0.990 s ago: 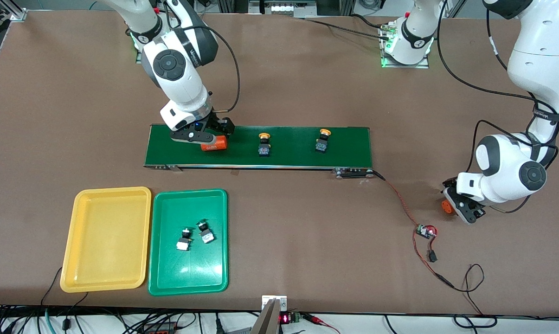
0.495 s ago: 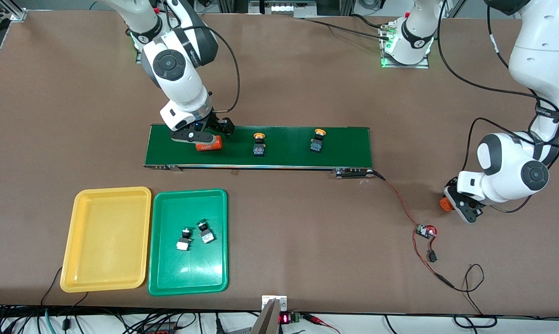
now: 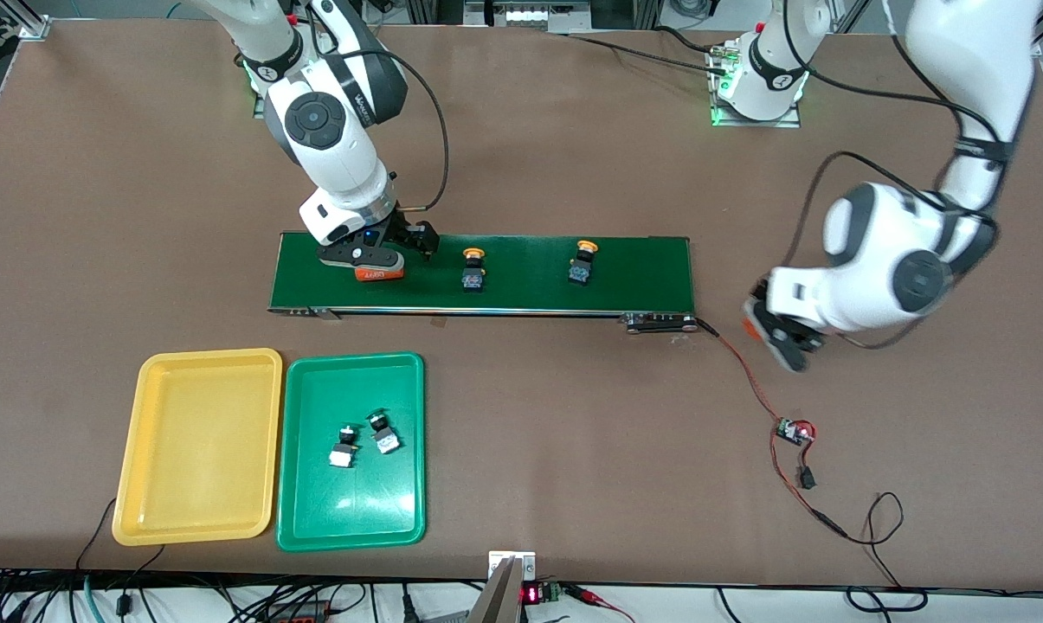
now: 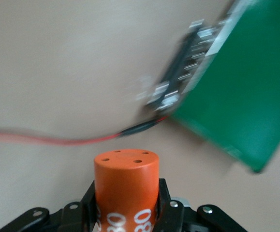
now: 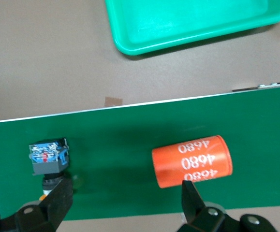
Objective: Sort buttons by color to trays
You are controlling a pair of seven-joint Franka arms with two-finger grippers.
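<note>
My left gripper (image 4: pixel 125 212) clamps an orange cylinder (image 4: pixel 125 186) over the tabletop (image 3: pixel 573 450). My right gripper (image 5: pixel 125 200) hangs wide apart over the belt (image 3: pixel 642 272), where two yellow buttons (image 3: pixel 472 270) sit; two green buttons (image 3: pixel 384 434) lie in the green tray (image 3: pixel 313 519) beside the yellow tray (image 3: pixel 201 519).

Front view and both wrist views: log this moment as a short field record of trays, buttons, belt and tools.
yellow tray: holds nothing
green tray: two buttons inside
conveyor belt: two yellow-capped buttons, one lying orange cylinder
right tool: open, well over the belt, fingers either side of the lying cylinder's end
left tool: shut on a second orange cylinder, over bare table near the belt's motor end
</note>
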